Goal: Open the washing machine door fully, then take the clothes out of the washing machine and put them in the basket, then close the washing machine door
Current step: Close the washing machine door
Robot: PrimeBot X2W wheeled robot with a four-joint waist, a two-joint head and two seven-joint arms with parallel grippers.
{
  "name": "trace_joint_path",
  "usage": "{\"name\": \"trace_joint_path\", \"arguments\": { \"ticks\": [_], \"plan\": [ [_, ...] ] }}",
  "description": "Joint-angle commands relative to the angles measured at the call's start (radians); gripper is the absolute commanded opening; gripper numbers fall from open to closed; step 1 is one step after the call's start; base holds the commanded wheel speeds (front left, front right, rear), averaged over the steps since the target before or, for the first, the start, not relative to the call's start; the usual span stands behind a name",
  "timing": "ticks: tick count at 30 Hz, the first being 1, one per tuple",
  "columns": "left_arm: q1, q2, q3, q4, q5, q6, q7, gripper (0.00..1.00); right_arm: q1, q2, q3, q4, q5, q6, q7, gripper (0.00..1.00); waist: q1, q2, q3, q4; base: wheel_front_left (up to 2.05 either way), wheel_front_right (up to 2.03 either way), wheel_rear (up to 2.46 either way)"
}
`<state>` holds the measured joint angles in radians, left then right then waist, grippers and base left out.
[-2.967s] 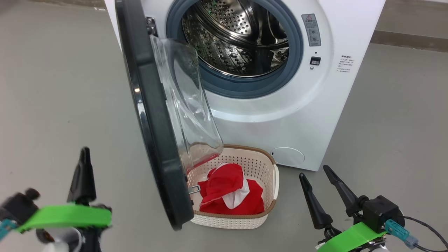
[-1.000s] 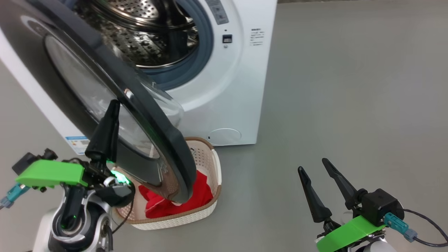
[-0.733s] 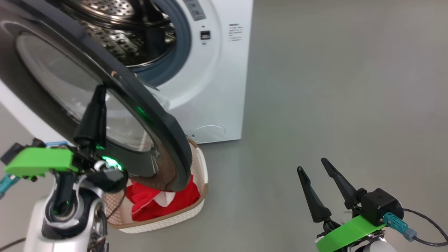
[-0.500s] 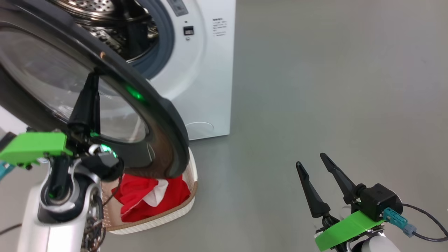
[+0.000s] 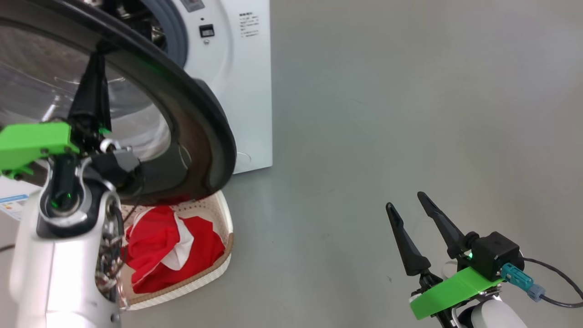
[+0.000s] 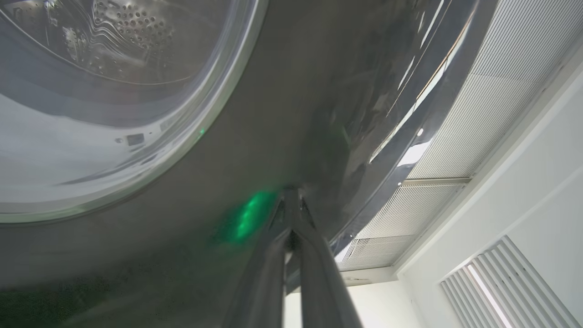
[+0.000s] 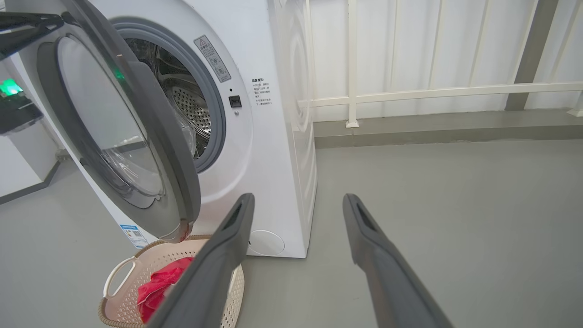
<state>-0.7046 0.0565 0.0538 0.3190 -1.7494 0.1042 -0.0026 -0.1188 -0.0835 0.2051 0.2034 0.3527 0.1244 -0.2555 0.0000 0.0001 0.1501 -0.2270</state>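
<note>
Red clothes lay in the basket on the floor beneath the half-open washing machine door, whose black rim we pressed with our closed left gripper, presumably to swing it shut, while our right gripper stood open and empty, well clear.

Smooth grey floor is spreading unbroken toward the far side. A white railing of thin uprights and one bar is standing before a pale wall, a grey kerb running along its foot. Slatted ceiling panels are showing overhead; light is glowing through louvres.
</note>
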Motion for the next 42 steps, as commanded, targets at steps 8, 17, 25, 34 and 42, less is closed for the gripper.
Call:
{"name": "trace_joint_path", "arguments": {
  "ticks": [8,17,25,34,42],
  "plan": [
    [-0.138,0.035,0.046,0.114,0.019,-0.057,-0.034,0.0,-0.041,-0.006,0.024,-0.019,0.006,0.006,-0.006,1.0,0.0,-0.0001,0.021,-0.036,0.0,0.0,0.0],
    [-0.233,0.063,0.061,0.268,0.029,-0.108,-0.037,0.0,-0.052,-0.004,0.041,-0.015,0.009,0.006,-0.006,1.0,0.0,-0.0001,0.035,-0.077,0.0,0.0,0.0],
    [-0.304,0.095,0.07,0.366,0.037,-0.151,-0.031,0.0,-0.065,-0.001,0.047,-0.015,0.011,0.006,-0.006,1.0,0.0,-0.0001,0.057,-0.111,0.0,0.0,0.0],
    [-0.273,0.094,0.07,0.364,0.016,-0.194,0.042,1.0,-0.062,0.005,0.027,-0.015,0.009,0.006,-0.006,1.0,0.0,-0.0001,0.055,-0.107,0.0,0.0,0.0],
    [-0.111,0.084,0.049,0.245,0.036,-0.212,0.077,1.0,-0.043,0.01,0.008,-0.017,0.002,0.006,-0.006,1.0,0.0,-0.0001,0.006,-0.05,0.0,0.0,0.0]
  ]
}}
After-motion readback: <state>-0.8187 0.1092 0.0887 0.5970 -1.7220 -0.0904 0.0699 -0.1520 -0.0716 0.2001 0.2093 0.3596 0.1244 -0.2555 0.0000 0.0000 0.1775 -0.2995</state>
